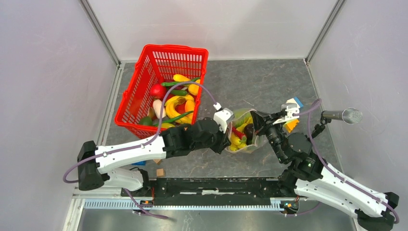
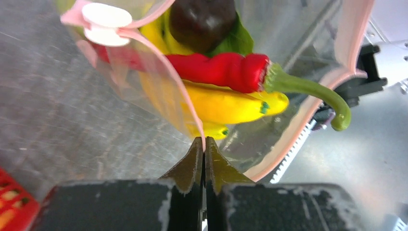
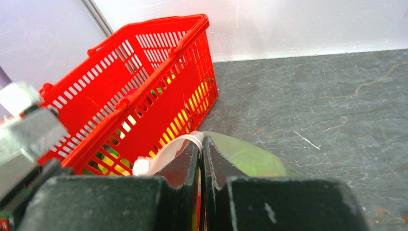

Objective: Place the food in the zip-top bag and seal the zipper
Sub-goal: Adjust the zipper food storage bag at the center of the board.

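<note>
Overhead looking down, wrist views close, seemingly sharing the bag (image 2: 144,82)

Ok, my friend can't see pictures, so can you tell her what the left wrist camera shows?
The left pincer is shut on the pink zipper edge of the clear zip-top bag, seen close up. Inside the open bag lie a red chilli with a green stem, yellow pieces and a dark round piece.
</note>
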`<state>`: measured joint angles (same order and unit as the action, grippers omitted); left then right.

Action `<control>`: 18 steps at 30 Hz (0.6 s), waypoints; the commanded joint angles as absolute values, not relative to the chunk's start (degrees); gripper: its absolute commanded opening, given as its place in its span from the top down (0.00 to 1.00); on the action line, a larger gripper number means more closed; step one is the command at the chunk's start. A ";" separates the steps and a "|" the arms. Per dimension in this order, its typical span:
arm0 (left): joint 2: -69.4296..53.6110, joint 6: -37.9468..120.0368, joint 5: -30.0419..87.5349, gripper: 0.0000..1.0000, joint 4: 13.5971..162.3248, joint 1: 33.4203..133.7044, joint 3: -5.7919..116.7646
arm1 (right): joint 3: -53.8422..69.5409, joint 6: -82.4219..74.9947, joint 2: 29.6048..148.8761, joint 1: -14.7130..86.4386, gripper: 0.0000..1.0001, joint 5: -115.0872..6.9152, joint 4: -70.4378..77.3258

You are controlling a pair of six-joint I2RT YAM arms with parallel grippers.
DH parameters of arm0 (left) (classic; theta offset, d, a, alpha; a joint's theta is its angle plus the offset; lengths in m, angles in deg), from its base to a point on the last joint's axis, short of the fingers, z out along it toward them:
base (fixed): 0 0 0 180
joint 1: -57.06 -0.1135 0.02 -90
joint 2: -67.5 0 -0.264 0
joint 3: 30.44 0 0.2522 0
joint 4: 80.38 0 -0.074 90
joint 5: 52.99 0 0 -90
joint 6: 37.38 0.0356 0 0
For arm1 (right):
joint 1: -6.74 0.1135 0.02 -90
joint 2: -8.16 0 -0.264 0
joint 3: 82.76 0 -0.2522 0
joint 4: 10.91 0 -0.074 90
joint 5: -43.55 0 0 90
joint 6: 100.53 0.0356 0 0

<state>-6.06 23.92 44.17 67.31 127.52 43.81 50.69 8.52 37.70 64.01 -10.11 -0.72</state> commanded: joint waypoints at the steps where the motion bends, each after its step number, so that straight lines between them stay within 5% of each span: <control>1: -2.31 33.87 45.57 0.98 64.03 121.00 52.48 | 47.32 -0.06 35.18 64.22 0.90 -15.44 -2.20; 10: -12.02 50.14 22.72 0.98 54.01 105.03 80.46 | 41.01 -10.01 30.77 64.22 0.89 -42.25 0.27; 13: -16.47 54.74 17.47 0.98 49.90 104.96 85.43 | 38.75 -11.51 33.37 64.23 0.74 -48.60 2.44; 16: -17.99 58.64 14.38 0.98 46.50 104.96 86.41 | 38.71 -11.02 33.82 64.22 0.44 -43.86 4.55; 18: -17.62 61.25 13.94 0.98 45.48 104.96 85.54 | 39.55 -10.74 32.87 64.26 0.40 -40.86 3.99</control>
<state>-16.31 51.59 20.21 50.42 105.07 84.98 39.91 -9.42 33.00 64.01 -41.45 2.68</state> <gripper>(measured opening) 0.043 0.553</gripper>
